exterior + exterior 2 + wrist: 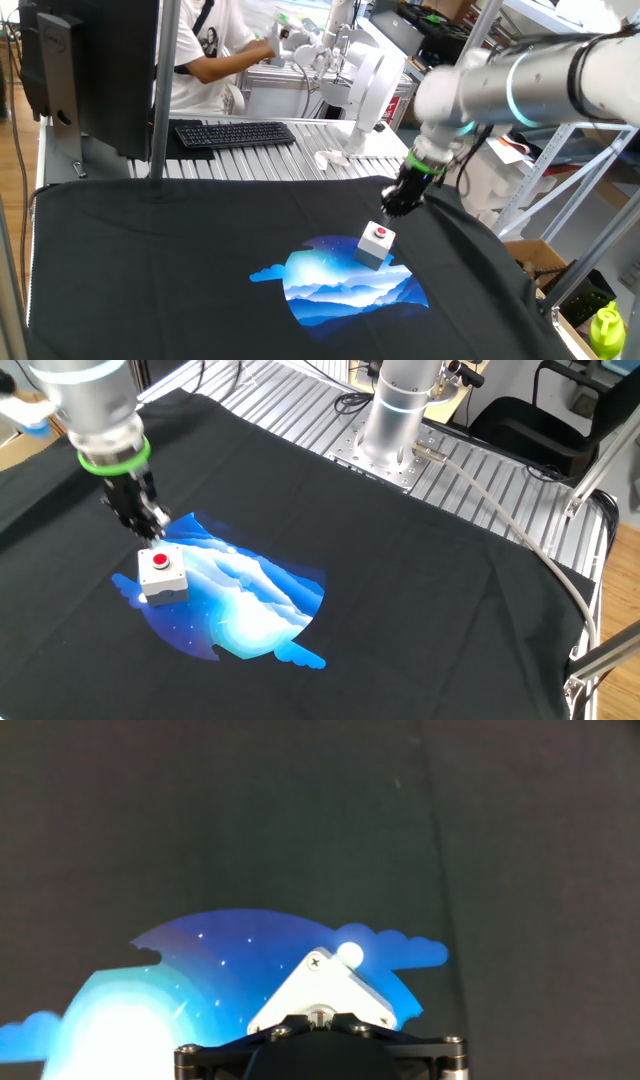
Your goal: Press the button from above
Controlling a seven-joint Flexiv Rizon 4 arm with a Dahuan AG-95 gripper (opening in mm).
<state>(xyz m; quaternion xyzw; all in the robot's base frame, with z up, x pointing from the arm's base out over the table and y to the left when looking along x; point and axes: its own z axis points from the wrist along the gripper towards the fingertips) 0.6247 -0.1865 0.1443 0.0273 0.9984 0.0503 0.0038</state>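
Your red button (380,234) tops a small grey box (163,582) on the blue print of the counter's black cloth (400,590). Tool (400,200) hovers just beside/above it; it's closed.

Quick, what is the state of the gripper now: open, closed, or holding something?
Gripper: closed. It holds nothing visible and hangs above the button.
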